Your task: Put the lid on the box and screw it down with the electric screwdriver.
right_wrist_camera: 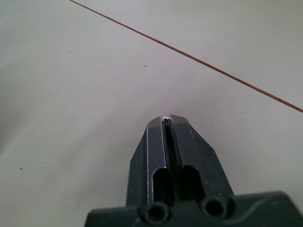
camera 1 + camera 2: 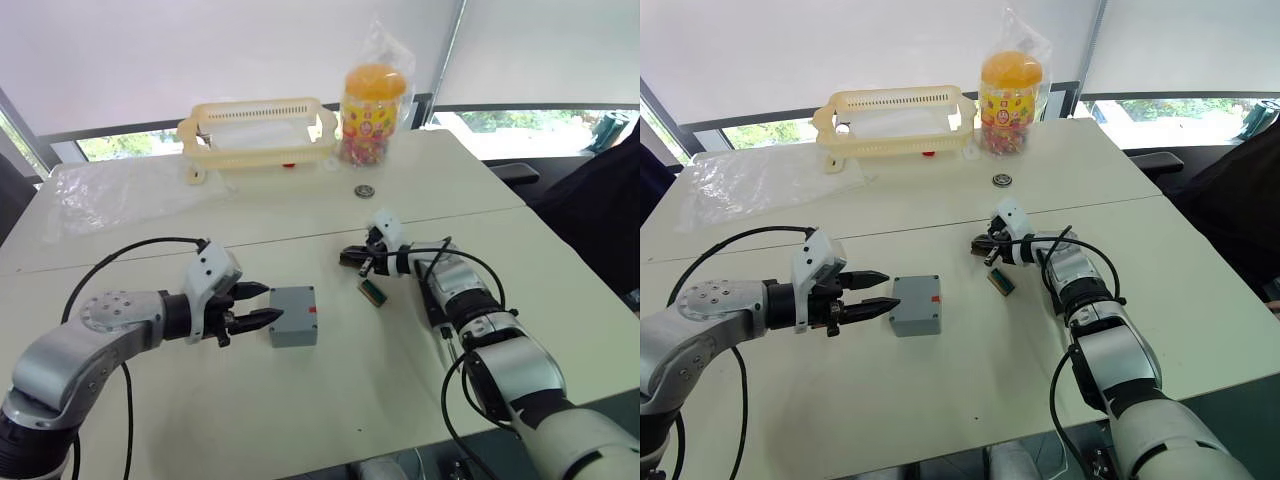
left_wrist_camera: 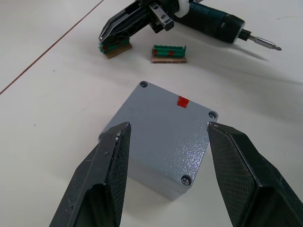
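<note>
A: Where's the box (image 2: 293,315)?
B: Centre of the frame on the surface (image 2: 330,410), lid (image 3: 166,126) already seated, screws showing at its corners. Left tool (image 2: 258,305) released, fingers just short of it.
A: Right tool (image 1: 166,120)?
B: Clenched on a tiny screw.
A: Handling?
B: Looks like rigid, light, slightly bumpy plastic; may slide. Pinch the flat side walls.

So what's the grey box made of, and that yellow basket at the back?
The box looks like grey plastic or maybe painted metal: its top has a slightly bumpy, shiny skin with screws at the corners and a small red mark. The basket looks like pale yellow plastic, smooth, with thin moulded slots along its sides.
</note>
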Available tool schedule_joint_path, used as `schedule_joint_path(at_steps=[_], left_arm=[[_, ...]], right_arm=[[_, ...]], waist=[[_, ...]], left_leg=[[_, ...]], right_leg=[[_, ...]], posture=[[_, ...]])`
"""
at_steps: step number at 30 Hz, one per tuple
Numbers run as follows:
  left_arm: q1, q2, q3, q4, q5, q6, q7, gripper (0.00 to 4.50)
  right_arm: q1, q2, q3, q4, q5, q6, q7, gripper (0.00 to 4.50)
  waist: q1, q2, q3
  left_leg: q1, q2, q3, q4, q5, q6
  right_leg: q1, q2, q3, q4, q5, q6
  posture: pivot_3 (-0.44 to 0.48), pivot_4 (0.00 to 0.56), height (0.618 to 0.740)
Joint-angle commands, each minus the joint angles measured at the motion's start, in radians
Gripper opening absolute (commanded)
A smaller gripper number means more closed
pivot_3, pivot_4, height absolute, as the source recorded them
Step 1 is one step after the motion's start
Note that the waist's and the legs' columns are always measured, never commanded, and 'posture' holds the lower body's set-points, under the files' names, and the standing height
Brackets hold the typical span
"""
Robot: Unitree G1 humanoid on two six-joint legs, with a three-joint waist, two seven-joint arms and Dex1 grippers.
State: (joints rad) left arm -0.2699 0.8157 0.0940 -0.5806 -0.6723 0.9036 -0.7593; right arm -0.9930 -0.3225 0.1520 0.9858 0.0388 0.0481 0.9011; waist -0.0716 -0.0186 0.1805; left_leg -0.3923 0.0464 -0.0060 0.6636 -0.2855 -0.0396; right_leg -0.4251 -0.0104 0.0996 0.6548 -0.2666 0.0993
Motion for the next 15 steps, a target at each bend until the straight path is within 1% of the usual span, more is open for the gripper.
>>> schedule_joint_path(at_steps=[1,7,15], left_arm=[[-0.003,0.01,0.015,-0.002,0.007,-0.026,-0.001,2.57],[0.0,0.004,0.01,0.001,0.01,-0.031,0.0,2.57],[-0.006,-0.003,-0.002,0.02,0.012,-0.041,-0.003,2.57]], right_arm=[[-0.017,0.007,-0.023,-0.015,0.0,-0.015,0.0,0.04],[-0.031,-0.006,-0.043,-0.065,0.016,-0.005,0.009,0.04],[-0.037,-0.023,-0.081,-0.203,0.046,0.062,0.017,0.04]], waist=[[0.0,0.0,0.0],[0.0,0.0,0.0],[0.0,0.0,0.0]], left_leg=[[0.0,0.0,0.0,0.0,0.0,0.0],[0.0,0.0,0.0,0.0,0.0,0.0],[0.0,0.0,0.0,0.0,0.0,0.0]], right_leg=[[0.0,0.0,0.0,0.0,0.0,0.0],[0.0,0.0,0.0,0.0,0.0,0.0],[0.0,0.0,0.0,0.0,0.0,0.0]], posture=[[0.0,0.15,0.74],[0.0,0.15,0.74],[0.0,0.15,0.74]])
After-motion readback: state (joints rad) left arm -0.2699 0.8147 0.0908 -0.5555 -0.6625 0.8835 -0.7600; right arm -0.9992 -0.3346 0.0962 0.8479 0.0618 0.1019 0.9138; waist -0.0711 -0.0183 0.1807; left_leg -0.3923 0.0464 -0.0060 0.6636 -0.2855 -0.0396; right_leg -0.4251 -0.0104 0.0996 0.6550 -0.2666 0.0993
